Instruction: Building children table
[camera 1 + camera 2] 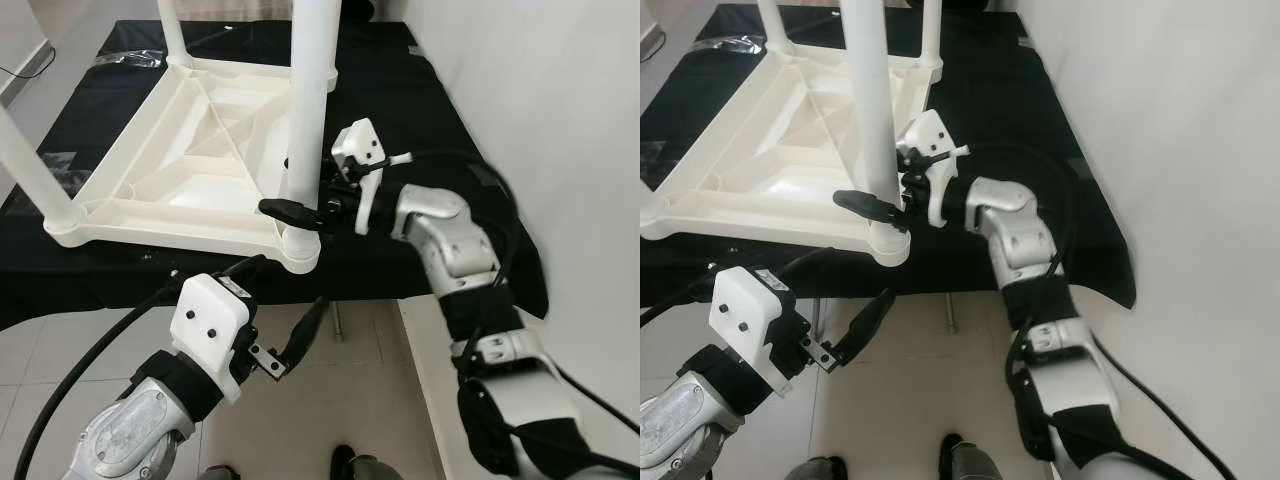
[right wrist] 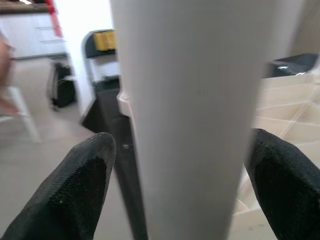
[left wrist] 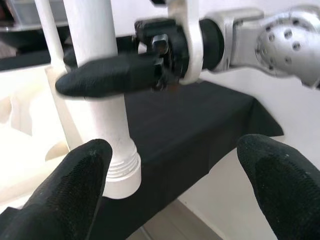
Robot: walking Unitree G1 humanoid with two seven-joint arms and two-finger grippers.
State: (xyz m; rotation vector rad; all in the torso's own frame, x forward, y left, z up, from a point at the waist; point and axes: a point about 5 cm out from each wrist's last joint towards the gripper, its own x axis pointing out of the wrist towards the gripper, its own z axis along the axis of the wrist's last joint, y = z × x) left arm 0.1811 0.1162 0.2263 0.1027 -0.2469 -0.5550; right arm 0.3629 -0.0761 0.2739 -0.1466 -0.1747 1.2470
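Tabletop (image 1: 200, 170): upside down on the black-covered bench (image 1: 430, 110), ribs up
Near-corner leg (image 1: 310, 110): upright in its socket on the tabletop, threads showing
Other legs: three more stand at the tabletop's corners
Right gripper (image 1: 300, 212): fingers astride the near-corner leg, contact unclear
Left gripper (image 1: 300, 345): released, in front of the tabletop's edge
Progress: judged late; seating this leg remains

Silver arms, black joints, black cables; white wrist housings; left gripper (image 1: 300, 345), right gripper (image 1: 295, 212): black fingers.
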